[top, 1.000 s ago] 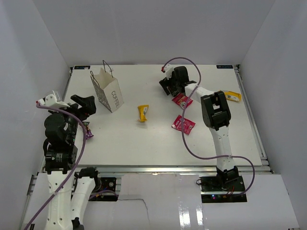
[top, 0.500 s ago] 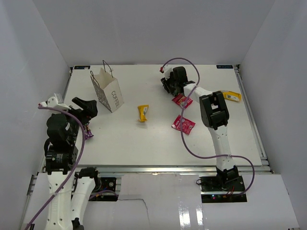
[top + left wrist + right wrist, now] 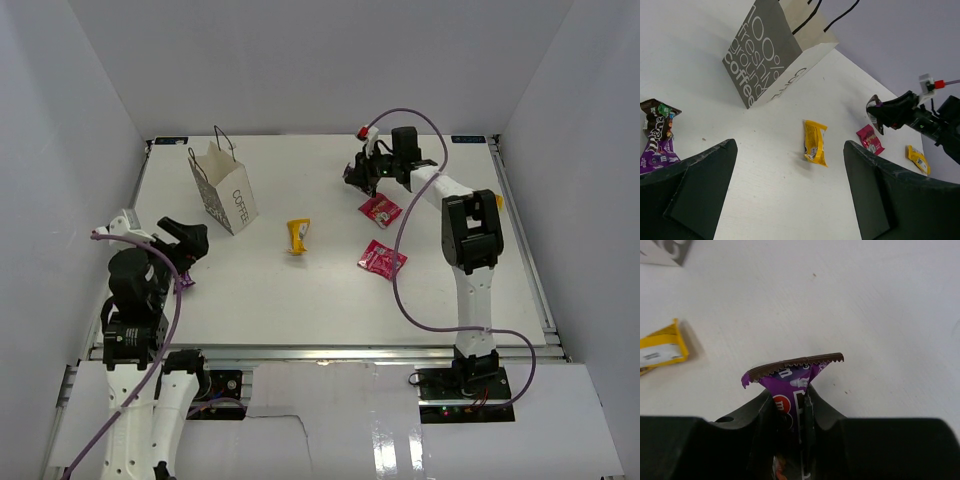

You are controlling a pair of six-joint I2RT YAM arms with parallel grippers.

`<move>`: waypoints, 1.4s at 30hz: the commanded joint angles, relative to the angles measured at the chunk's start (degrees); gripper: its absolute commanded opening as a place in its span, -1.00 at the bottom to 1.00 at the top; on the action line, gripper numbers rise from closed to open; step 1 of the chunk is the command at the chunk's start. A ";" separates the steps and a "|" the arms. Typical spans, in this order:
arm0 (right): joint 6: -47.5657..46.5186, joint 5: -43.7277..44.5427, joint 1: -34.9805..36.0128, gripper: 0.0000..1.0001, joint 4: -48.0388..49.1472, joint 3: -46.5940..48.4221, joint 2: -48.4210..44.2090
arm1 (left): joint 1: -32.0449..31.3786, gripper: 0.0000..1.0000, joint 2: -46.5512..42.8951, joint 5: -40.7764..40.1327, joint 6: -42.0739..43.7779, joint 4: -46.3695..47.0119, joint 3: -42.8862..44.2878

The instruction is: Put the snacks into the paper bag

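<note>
**Right jaws clamp a purple packet; left jaws gape near the bag**

Right jaws are closed tight on a flat purple candy packet with a brown saw-toothed top edge (image 3: 792, 377). The packet stands upright between them, its crimped end poking out past the tips. Seen from above, this grasp sits at about 1 o'clock on the white counter (image 3: 300, 300).

At 5 o'clock from the grasp, close by, lies a red squarish pouch (image 3: 379, 209). A second red squarish pouch (image 3: 382, 258) lies farther toward 6 o'clock.

A yellow oblong packet (image 3: 298, 236) rests near the counter's middle. Another yellow oblong packet (image 3: 916, 157) lies toward 3 o'clock, mostly hidden behind the right arm in the top view.

Left jaws are spread wide with nothing between them, at about 8 o'clock near the counter's edge. Just beside them, at their 6 o'clock, lies a dark brown and purple candy wrapper (image 3: 186, 283).

The small white paper carrier bag with dark coffee lettering (image 3: 225, 190) stands upright at 10 o'clock, its thin dark handles raised. All the packets lie outside it.
</note>
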 commanded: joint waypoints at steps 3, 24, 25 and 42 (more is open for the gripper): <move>0.57 -17.28 0.29 -0.46 2.97 -1.67 -9.63 | 0.08 0.96 -0.98 0.40 -0.22 0.10 -2.16; 13.23 -0.79 29.64 -0.42 14.03 18.45 -9.03 | 0.08 0.96 -4.50 3.56 -2.32 1.25 -9.10; 13.24 3.85 31.22 -0.42 18.49 18.19 -8.16 | 0.08 0.95 -5.37 3.74 -2.67 0.90 -9.10; 8.93 23.93 35.98 -0.39 39.54 30.14 6.09 | 0.08 0.95 -9.42 5.41 -4.17 -2.45 -9.81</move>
